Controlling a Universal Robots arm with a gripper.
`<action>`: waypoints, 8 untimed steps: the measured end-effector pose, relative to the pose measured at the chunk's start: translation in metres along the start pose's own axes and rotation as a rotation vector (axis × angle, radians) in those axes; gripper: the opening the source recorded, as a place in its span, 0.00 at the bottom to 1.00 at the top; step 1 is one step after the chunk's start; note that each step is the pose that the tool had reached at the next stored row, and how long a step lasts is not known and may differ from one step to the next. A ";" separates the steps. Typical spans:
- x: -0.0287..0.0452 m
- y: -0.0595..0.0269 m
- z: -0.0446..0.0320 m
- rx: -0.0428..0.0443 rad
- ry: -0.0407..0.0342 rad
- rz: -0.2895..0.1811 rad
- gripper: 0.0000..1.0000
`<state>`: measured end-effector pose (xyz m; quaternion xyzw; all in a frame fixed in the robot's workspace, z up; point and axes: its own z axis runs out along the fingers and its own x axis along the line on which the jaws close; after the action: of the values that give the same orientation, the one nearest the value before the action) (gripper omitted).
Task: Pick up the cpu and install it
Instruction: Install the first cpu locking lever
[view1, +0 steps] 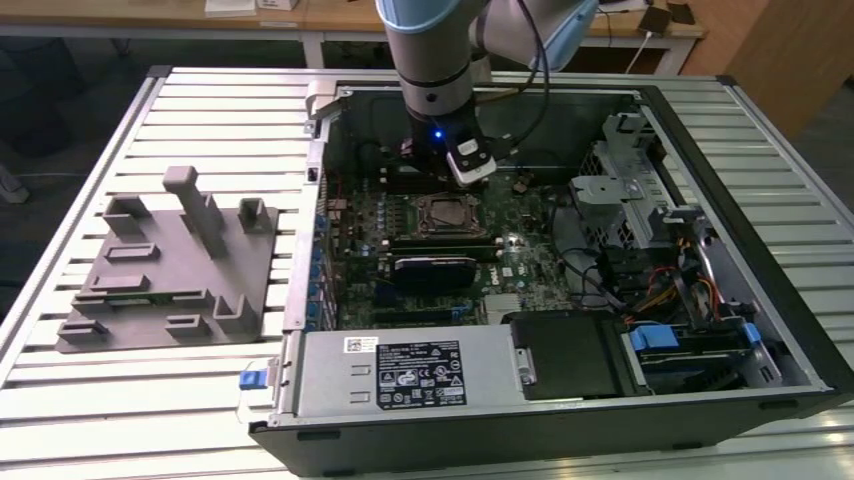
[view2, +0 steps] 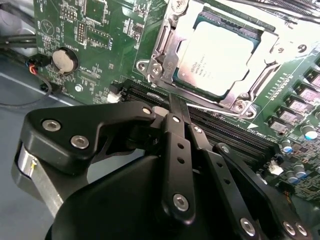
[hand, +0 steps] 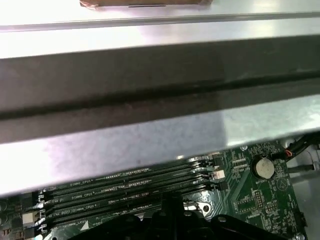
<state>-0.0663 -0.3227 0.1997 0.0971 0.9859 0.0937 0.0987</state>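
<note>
Jaws closed on each other, nothing gripped, poised over memory slots (hand: 125, 192) just beside socket (view2: 162, 47). One cpu (view2: 215, 57) lying flat inside socket frame, apart from jaws. Four memory slots, side by side. One coin battery (view2: 65, 60) on green motherboard (view2: 105, 30). One arm (view1: 434, 60) reaching down into open computer case (view1: 534, 432). One grey fixture block (view1: 174, 270) on slatted metal counter (view1: 67, 150), toward exterior view's left of case. Wooden desk (view1: 320, 18) behind.

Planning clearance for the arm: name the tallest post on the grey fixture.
The slim post in the far half of the fixture; it rises well above the squat blocks around it.
</note>
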 end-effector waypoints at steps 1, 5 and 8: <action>0.0000 0.0000 0.0000 0.0002 0.0000 0.000 0.11; 0.0005 0.0002 0.0001 0.0003 -0.0004 0.001 0.11; 0.0022 0.0010 0.0002 0.0010 -0.0007 0.004 0.11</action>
<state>-0.0682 -0.3212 0.1994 0.0991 0.9857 0.0934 0.0988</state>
